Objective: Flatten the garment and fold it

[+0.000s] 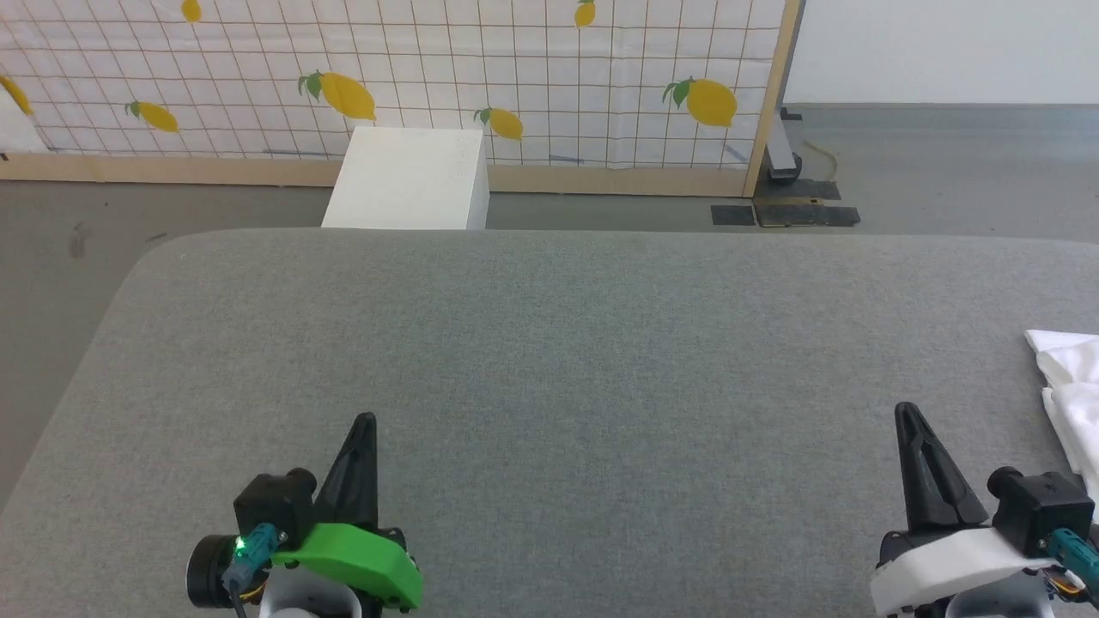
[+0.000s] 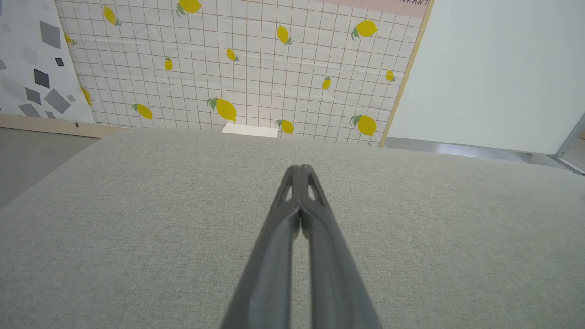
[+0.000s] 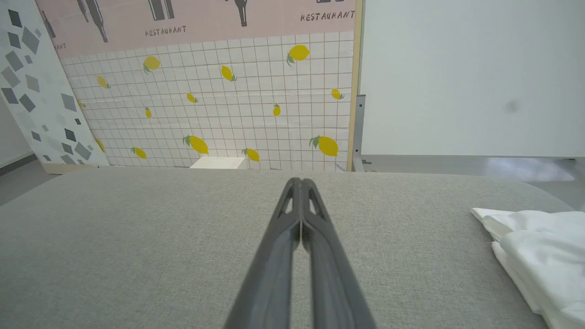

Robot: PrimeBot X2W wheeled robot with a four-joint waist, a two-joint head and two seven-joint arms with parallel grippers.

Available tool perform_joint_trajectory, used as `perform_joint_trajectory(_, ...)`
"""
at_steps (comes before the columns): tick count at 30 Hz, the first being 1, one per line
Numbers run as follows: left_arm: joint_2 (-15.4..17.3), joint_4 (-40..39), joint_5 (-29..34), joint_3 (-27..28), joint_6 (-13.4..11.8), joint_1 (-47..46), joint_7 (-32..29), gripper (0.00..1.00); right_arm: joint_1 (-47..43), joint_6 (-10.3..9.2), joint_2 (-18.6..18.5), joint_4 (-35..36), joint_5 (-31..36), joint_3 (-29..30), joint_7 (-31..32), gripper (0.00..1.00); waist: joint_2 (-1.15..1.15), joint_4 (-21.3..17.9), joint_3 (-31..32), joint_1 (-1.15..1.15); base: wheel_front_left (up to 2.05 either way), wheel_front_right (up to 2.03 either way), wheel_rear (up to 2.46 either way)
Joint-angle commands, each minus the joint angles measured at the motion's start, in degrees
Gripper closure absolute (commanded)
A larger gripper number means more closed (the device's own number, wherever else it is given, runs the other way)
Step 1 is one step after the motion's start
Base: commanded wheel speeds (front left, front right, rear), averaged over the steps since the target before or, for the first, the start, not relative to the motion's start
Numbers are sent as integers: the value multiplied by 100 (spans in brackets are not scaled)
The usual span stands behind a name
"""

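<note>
Right hand (image 1: 907, 414), closed, sits just left of garment (image 1: 1073, 386).

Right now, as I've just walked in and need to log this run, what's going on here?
A two-armed robot faces a grey padded table. Its left gripper and right gripper hang over the near edge, jaws shut and empty. The white garment lies crumpled at the table's right edge, untouched; flattening has not begun. A white box stands on the floor beyond the table.

The word "RESTAURANT" stands twice in dark letters on the pink backdrop panel (image 3: 205, 27).
</note>
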State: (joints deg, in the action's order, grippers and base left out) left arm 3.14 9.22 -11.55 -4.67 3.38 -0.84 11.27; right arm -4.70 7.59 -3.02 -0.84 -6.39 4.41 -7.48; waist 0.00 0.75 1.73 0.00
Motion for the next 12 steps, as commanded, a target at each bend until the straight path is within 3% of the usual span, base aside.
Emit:
perform_joint_trajectory(1,-7,-45,104,19,-45,21,-30,100,97,-2,3,19,70,-22,33,100,0,-1,-3,0,0,0,0)
perform_joint_trajectory(12,-9,-146,224,70,-79,29,-156,100,139,-3,5,26,135,-70,114,100,0,-9,-22,0,0,0,0)
